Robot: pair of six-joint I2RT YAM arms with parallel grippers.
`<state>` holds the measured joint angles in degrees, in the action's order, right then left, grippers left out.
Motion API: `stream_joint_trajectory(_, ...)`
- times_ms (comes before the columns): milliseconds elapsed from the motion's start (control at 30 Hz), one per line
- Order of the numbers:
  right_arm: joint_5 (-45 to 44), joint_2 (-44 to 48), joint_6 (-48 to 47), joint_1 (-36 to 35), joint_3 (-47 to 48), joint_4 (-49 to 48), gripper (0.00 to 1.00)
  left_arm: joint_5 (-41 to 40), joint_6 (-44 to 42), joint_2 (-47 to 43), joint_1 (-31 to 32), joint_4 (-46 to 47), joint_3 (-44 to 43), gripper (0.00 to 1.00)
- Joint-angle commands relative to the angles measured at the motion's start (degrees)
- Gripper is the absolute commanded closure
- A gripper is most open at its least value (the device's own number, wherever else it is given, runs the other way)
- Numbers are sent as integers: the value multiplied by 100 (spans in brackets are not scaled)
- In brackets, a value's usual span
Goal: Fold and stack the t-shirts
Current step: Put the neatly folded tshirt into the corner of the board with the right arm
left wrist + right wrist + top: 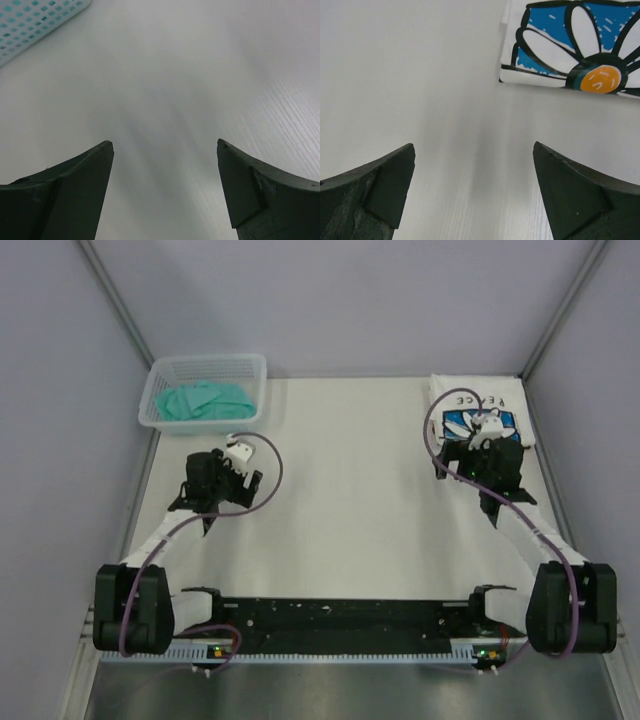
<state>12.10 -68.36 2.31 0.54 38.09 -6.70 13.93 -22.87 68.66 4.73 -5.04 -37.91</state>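
Note:
A folded white t-shirt with a blue daisy print lies at the far right of the table. In the right wrist view its near corner shows, with the daisy's orange centre. My right gripper hangs over the shirt's near edge; it is open and empty, with bare table between the fingers. My left gripper is open and empty over bare table, just in front of the basket. No rose-print or dark red shirt is in view.
A pale mesh basket stands at the far left corner with a crumpled teal cloth inside; its corner shows in the left wrist view. Grey walls close in the table on three sides.

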Motion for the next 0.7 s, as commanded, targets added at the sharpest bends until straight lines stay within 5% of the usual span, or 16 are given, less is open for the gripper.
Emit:
stream_joint_trajectory(0, 435, 533, 59, -18, -703, -1543, 1, 715, 802, -187, -280, 2917, 1125, 11)
stream_joint_trajectory(200, -496, 1403, 578, -18, -2585, -3442, 1, 1041, 916, -125, -429, 4791, 2182, 4)
stream_joint_trajectory(667, -1122, 1448, 402, -379, -3299, -4024, 1, 1122, 1082, -82, -640, 4819, 2130, 1)
